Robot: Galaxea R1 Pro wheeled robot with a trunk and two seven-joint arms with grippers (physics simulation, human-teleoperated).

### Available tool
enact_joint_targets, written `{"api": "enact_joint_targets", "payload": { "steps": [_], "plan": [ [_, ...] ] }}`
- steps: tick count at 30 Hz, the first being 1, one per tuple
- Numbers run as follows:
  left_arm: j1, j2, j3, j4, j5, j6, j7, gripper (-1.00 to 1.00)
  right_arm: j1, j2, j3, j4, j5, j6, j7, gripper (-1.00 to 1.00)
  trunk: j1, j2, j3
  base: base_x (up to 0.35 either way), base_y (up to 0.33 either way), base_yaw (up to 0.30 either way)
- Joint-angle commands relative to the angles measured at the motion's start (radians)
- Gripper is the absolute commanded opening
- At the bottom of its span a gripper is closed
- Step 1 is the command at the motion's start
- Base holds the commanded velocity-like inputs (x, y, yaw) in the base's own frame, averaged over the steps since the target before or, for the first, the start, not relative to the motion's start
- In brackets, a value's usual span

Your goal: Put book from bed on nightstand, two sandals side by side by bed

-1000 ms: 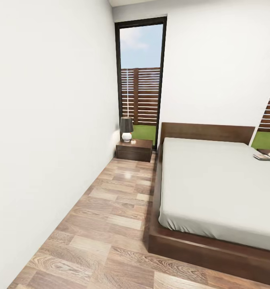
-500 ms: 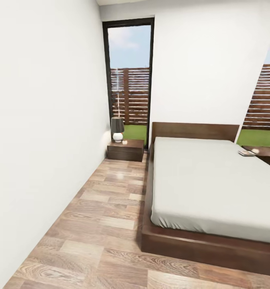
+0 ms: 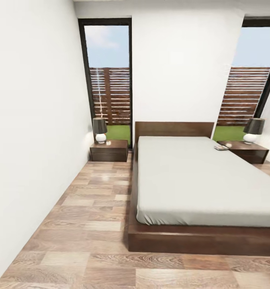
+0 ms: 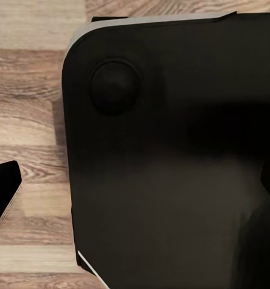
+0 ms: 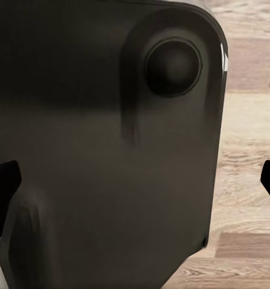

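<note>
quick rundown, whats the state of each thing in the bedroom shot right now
bed: made flat, bare grey mattress, only the book on it
book: lying flat on the mattress's far right edge, by the right nightstand
left nightstand: drawers shut, lamp on top
right nightstand: lamp on top, no book on it yet
left lamp: upright
right lamp: upright
</note>
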Motion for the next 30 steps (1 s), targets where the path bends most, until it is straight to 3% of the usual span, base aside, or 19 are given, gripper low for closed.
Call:
{"api": "enact_joint_targets", "payload": {
  "steps": [1, 30],
  "plan": [
    [0.001, 0.000, -0.001, -0.001, 0.000, -0.002, 0.000, 1.00, 0.000, 0.000, 0.000, -0.001, 0.000, 0.000, -0.001, 1.00, 0.000, 0.000, -0.001, 0.000, 0.000, -0.295],
    [0.000, 0.000, -0.001, -0.002, 0.000, -0.004, 0.000, 1.00, 0.000, 0.000, 0.000, -0.001, 0.000, 0.000, 0.000, 1.00, 0.000, 0.000, -0.001, 0.000, 0.000, -0.297]
  ]
}}
